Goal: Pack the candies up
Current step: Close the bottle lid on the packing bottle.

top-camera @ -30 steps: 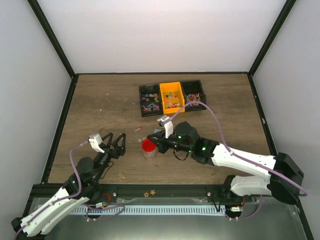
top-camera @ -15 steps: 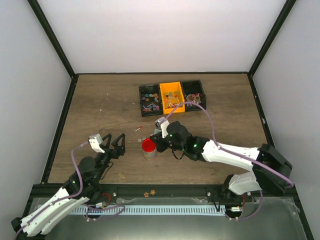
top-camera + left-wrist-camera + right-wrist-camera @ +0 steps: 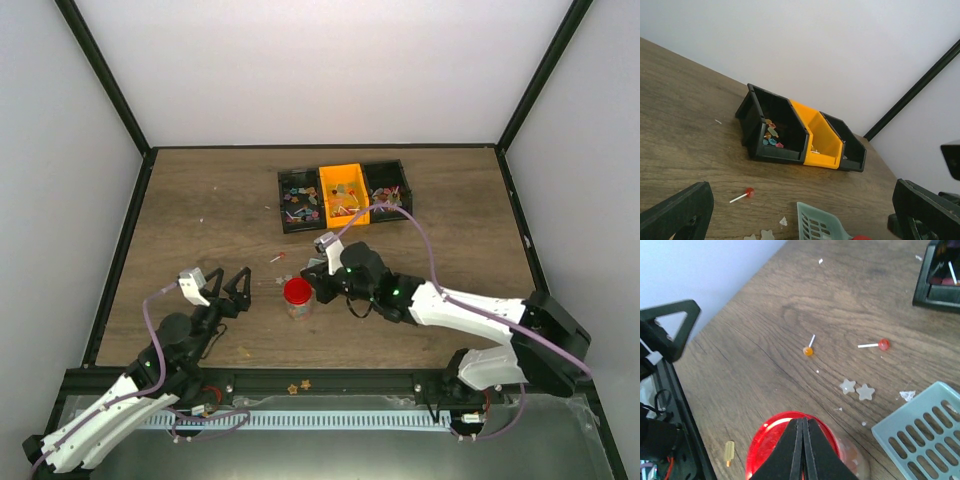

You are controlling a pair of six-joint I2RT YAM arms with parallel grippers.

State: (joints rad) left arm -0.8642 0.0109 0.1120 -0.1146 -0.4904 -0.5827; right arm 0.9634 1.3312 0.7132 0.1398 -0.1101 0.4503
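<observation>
A clear jar with a red round lid [image 3: 297, 292] stands on the table and holds some candies. My right gripper [image 3: 310, 287] is shut, with its closed fingertips [image 3: 802, 426] over the lid [image 3: 775, 450]; I cannot tell if they touch it. My left gripper [image 3: 236, 287] is open and empty just left of the jar, and it is also open in its wrist view [image 3: 802, 207]. Loose candies lie near the jar: an orange lollipop [image 3: 808, 351], a red lollipop [image 3: 883, 344], two pale stars [image 3: 856, 389] and a yellow ice-lolly sweet [image 3: 729, 452]. More candies [image 3: 298, 196] fill the bins.
A row of three bins, black, orange [image 3: 343, 193] and black, stands at the far middle of the table and shows in the left wrist view [image 3: 817, 135]. A teal slotted scoop [image 3: 925, 427] lies right beside the jar, also in the left wrist view [image 3: 820, 225].
My right gripper has come down slightly over the jar's lid and the right arm's elbow has drawn in. The left arm and the jar have not moved.
</observation>
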